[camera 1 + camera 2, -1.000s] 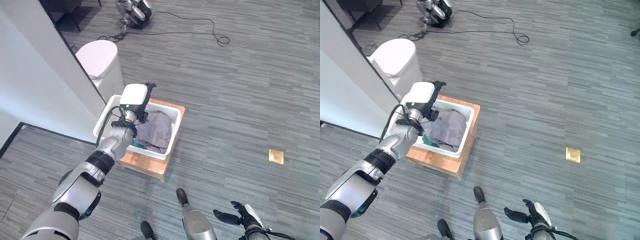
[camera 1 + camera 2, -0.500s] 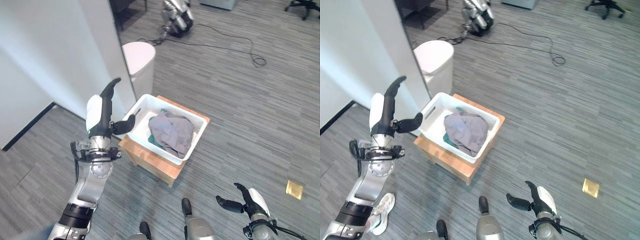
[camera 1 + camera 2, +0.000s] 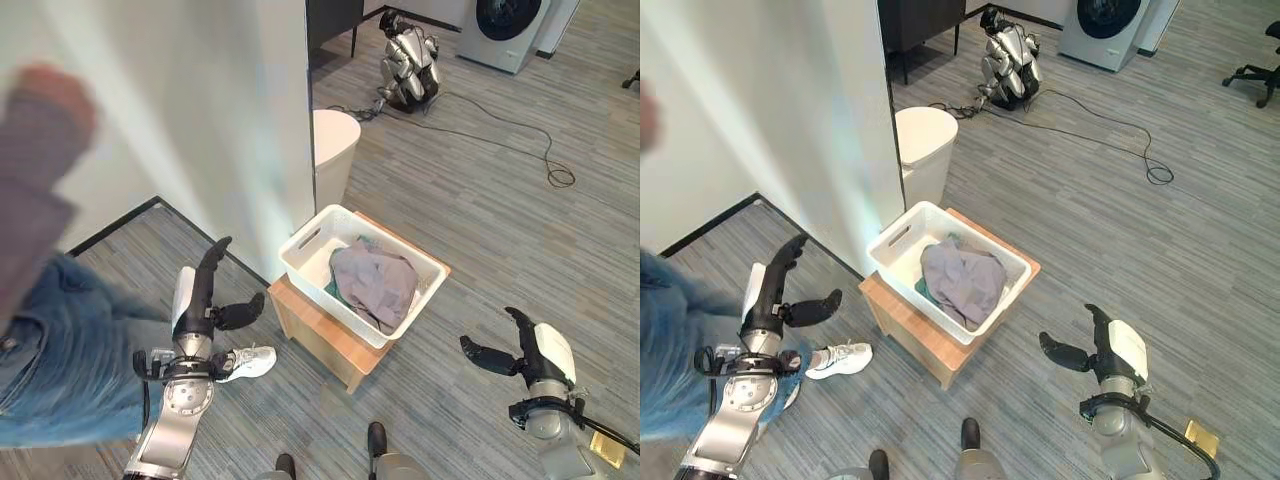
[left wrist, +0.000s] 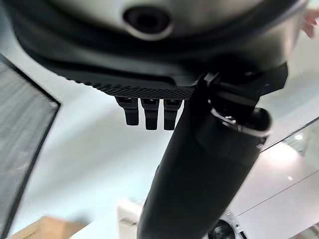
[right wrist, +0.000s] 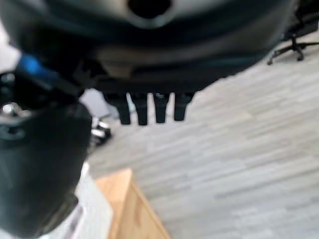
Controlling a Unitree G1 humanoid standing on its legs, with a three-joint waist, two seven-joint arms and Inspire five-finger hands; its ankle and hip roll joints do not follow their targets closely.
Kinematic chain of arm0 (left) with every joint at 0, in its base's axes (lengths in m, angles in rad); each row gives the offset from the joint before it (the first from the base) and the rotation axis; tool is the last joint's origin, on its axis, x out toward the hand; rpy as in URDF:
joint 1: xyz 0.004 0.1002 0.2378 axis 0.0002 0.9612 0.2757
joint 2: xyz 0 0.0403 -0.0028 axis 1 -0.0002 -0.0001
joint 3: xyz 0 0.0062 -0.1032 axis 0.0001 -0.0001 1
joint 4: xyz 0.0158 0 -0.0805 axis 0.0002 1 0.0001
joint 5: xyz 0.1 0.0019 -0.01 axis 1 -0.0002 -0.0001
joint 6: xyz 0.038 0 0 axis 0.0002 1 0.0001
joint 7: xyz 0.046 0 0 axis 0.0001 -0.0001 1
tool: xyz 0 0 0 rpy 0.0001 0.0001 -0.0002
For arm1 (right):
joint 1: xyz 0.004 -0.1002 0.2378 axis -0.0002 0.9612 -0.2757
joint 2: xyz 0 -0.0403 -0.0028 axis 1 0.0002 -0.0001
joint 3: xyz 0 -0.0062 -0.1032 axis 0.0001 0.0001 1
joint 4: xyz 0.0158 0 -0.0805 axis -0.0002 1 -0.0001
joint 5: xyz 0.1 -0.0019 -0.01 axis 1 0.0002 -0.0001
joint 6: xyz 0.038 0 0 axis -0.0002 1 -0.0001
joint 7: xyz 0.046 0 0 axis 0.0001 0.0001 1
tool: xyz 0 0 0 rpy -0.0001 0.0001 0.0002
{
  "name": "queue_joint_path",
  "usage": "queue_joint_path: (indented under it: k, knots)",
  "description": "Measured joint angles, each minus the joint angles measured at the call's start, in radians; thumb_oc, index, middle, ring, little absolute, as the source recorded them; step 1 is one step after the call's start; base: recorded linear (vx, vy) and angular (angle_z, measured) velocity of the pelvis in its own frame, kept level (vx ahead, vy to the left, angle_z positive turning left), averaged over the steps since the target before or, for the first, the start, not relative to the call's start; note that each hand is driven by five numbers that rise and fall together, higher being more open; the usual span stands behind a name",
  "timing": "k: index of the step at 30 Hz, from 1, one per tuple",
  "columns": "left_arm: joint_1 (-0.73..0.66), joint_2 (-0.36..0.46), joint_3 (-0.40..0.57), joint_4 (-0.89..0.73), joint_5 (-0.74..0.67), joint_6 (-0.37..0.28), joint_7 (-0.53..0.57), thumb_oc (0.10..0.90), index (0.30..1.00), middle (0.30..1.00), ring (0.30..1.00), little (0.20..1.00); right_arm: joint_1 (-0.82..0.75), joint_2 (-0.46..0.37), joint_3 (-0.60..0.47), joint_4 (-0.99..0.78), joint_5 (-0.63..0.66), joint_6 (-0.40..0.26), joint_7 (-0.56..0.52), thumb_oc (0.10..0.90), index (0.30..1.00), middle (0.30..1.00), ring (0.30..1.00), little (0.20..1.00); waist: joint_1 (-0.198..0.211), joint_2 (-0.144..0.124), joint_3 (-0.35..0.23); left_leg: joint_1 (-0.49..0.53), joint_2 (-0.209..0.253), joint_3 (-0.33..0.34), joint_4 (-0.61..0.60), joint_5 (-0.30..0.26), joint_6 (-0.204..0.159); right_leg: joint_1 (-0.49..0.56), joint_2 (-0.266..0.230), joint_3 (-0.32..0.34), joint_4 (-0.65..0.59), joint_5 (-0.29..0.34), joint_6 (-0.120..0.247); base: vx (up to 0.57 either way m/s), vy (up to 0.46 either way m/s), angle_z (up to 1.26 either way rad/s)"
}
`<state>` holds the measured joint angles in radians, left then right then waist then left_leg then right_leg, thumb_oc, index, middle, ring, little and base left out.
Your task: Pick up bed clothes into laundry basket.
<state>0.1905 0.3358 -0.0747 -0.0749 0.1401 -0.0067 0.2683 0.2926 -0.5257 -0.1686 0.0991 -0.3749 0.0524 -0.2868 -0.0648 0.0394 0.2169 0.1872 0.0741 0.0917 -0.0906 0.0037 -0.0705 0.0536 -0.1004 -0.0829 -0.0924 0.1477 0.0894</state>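
A white laundry basket (image 3: 306, 249) sits on a low wooden stand (image 3: 318, 326) on the floor. Grey clothes (image 3: 374, 284) lie heaped in it over a bit of green cloth. My left hand (image 3: 197, 294) is raised to the left of the basket, apart from it, open with straight fingers (image 4: 145, 113) and nothing in it. My right hand (image 3: 538, 350) hangs low to the right of the basket, also open and empty, its fingers (image 5: 149, 108) straight.
A white wall corner (image 3: 270, 130) rises right behind the basket, with a white lidded bin (image 3: 333, 140) beside it. A person in blue jeans (image 3: 70, 340) and a white shoe (image 3: 248, 361) stands at the left. Cables and another robot (image 3: 408, 58) lie far back.
The camera has swung, so the whole scene shifted. My left hand has risen a little and moved further from the basket. A person has come in at the left.
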Motion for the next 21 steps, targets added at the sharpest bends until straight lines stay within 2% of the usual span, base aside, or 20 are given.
queue_joint_path:
  k: [2,5,7,9,14,21]
  knots:
    - [0.061,-0.022,0.045,0.001,-0.024,0.001,0.001,0.8,0.9,0.9,0.9,0.9,0.076,0.015,-0.071,-0.118,-0.009,-0.043,-0.044,0.8,0.9,0.9,0.9,0.9,-0.014,0.0,-0.004,-0.003,0.001,0.009,0.001,0.0,0.0,-0.003,0.003,0.01,0.0,0.0,0.0,0.02,0.017,-0.11]
    - [0.121,-0.028,0.069,0.016,-0.075,0.002,-0.023,0.8,0.9,0.9,0.9,0.9,0.109,0.025,-0.083,-0.123,-0.015,-0.031,-0.046,0.8,0.9,0.9,0.9,0.9,-0.034,-0.026,-0.027,-0.002,0.007,0.012,-0.004,-0.013,0.009,-0.004,0.008,0.014,0.0,-0.01,0.005,0.01,0.023,-0.08]
    - [0.141,-0.035,0.064,0.022,-0.109,0.003,-0.039,0.8,0.9,0.9,0.9,0.9,0.118,0.057,-0.071,-0.119,-0.015,-0.025,-0.045,0.8,0.9,0.9,0.9,0.9,-0.035,-0.031,-0.032,-0.002,0.007,0.021,-0.005,-0.014,0.01,-0.009,0.008,0.025,0.0,-0.009,0.005,-0.01,0.011,-0.14]
    - [0.155,-0.035,0.041,0.034,-0.141,0.003,-0.044,0.8,0.9,0.9,0.9,0.9,0.127,0.082,-0.035,-0.119,-0.013,-0.024,-0.043,0.8,0.9,0.9,0.9,0.9,-0.035,-0.025,-0.039,-0.002,0.005,0.028,-0.005,-0.013,0.01,-0.013,0.008,0.035,-0.001,-0.007,0.004,0.0,0.01,-0.11]
    - [0.155,-0.036,0.001,0.037,-0.141,0.002,-0.061,0.8,0.9,0.9,0.9,0.9,0.141,0.084,0.013,-0.127,-0.011,-0.04,-0.04,0.8,0.9,0.9,0.9,0.9,-0.032,-0.001,-0.054,-0.004,0.004,0.028,-0.004,-0.011,0.008,-0.015,0.007,0.035,0.0,-0.005,0.004,-0.01,0.01,0.0]
    - [0.148,-0.035,-0.008,0.044,-0.141,0.002,-0.061,0.8,0.9,0.9,0.9,0.9,0.125,0.082,0.022,-0.129,-0.01,-0.052,-0.041,0.8,0.9,0.9,0.9,0.9,-0.032,0.003,-0.057,-0.004,0.004,0.026,-0.004,-0.008,0.004,-0.013,0.007,0.034,-0.001,-0.004,0.003,0.01,0.005,0.0]
